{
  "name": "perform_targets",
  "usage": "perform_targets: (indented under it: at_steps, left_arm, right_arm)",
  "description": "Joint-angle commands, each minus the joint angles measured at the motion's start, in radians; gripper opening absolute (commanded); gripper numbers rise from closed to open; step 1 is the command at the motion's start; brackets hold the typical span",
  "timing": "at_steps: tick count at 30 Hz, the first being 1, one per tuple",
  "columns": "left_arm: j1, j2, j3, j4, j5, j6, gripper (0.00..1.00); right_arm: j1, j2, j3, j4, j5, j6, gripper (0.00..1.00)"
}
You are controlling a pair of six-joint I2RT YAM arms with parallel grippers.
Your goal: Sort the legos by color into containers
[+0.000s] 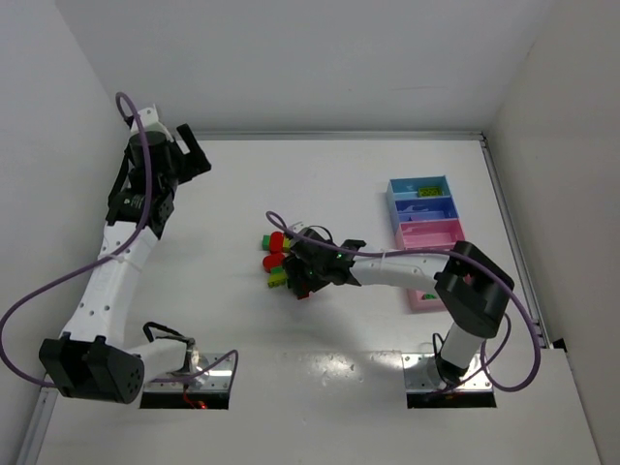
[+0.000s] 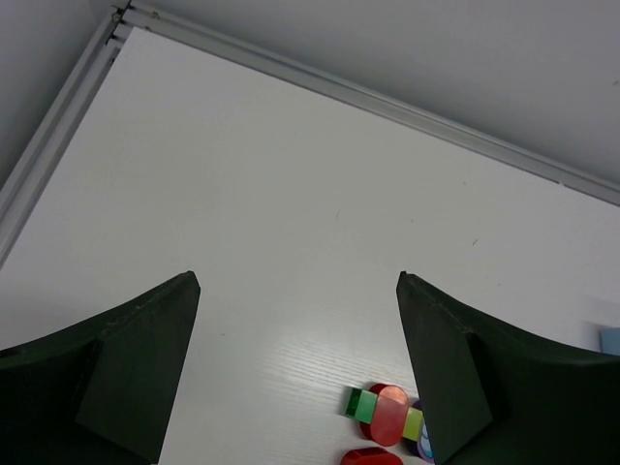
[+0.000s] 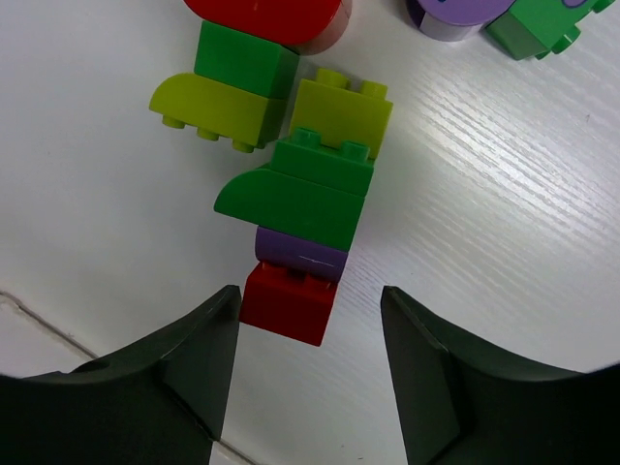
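- The legos (image 1: pixel 276 260) lie bunched in the middle of the table (image 1: pixel 339 174), well apart from the trays (image 1: pixel 426 232).
- In the right wrist view a red brick (image 3: pixel 288 302) lies nearest the camera. A purple brick (image 3: pixel 300 252) touches it, and beyond that come a green brick (image 3: pixel 295 194) and a yellow-green brick (image 3: pixel 341 111) (all packed close, roughly in a line).
- The right claw (image 3: pixel 308 295) is spread, with the red brick between its fingers. One finger is just beside the brick's corner and the other stands apart from it, so nothing is pinched.
- The trays sit in a row at the table's right side: teal farthest, then blue, then pink. Another pink one is partly hidden by the right arm.
- The left claw (image 2: pixel 295 281) is spread wide over bare table near the far left corner, with nothing between its fingers. A few legos show at the bottom edge of its view.
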Motion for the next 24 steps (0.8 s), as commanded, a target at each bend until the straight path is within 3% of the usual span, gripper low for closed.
perform_targets:
  at_steps: [1, 9, 17, 20, 24]
  left_arm:
    - [0.019, -0.028, -0.014, 0.014, 0.030, -0.006, 0.89]
    - [0.037, -0.028, -0.043, 0.032, 0.059, -0.006, 0.89]
    - [0.047, -0.028, -0.053, 0.041, 0.068, -0.006, 0.89]
    - [0.047, -0.028, -0.062, 0.051, 0.077, -0.006, 0.89]
    - [0.047, -0.028, -0.073, 0.051, 0.086, -0.006, 0.89]
  right_arm:
    - [0.009, 0.009, 0.033, 0.004, 0.008, 0.031, 0.60]
    - [0.009, 0.009, 0.011, 0.013, 0.008, 0.040, 0.49]
    - [0.000, 0.009, -0.027, 0.045, -0.020, 0.021, 0.50]
    - [-0.009, 0.019, -0.036, 0.054, -0.020, 0.010, 0.59]
    - [-0.018, 0.028, -0.036, 0.065, -0.020, 0.001, 0.58]
